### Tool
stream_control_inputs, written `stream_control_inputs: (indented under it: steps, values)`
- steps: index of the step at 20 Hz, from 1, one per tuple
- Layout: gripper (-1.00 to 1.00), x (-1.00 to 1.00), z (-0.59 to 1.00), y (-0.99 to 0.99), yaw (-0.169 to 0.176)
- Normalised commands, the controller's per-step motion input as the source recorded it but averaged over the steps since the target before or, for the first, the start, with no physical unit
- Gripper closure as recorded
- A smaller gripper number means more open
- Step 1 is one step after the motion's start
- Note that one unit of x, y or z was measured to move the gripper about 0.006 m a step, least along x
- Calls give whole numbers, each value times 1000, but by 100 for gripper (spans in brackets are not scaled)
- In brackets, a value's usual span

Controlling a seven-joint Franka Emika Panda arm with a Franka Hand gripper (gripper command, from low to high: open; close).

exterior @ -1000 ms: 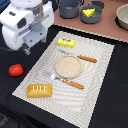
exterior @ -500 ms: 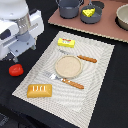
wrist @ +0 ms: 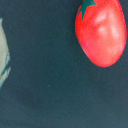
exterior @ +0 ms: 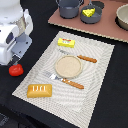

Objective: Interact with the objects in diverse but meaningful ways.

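The red tomato (exterior: 16, 70) lies on the dark table off the striped placemat's (exterior: 95, 85) edge, at the exterior view's left. My gripper (exterior: 17, 59) hangs just above it, under the white arm; its fingers are too hidden to judge. The wrist view shows the tomato (wrist: 100, 32) close up with its green stalk, and one fingertip appears at the left edge. On the placemat lie the yellow red-marked packet (exterior: 66, 43) and the orange-brown bread loaf (exterior: 39, 90). The yellow cheese wedge (exterior: 89, 11) sits in a dark bowl beside the blue-grey pot (exterior: 69, 7).
A tan plate (exterior: 67, 65) rests mid-placemat between a knife (exterior: 87, 59) and a fork (exterior: 69, 83), both orange-handled. The pot and bowls stand on a brown board (exterior: 100, 27) at the back. Another bowl (exterior: 123, 15) is at the far right.
The arm has come down and toward the tomato over the last second. The tomato and the items on the placemat have stayed where they were.
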Motion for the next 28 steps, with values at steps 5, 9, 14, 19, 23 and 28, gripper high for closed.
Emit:
stream_control_inputs:
  steps: [5, 9, 14, 19, 23, 28]
  values:
    - [-100, -385, -203, -219, 61]
    - [-100, -160, -158, -124, 54]
    - [-100, -41, -194, -76, 76]
    - [-100, -25, -247, -83, 113]
    - [-100, -50, -126, -172, 72]
    - [-100, -139, -138, -227, 51]
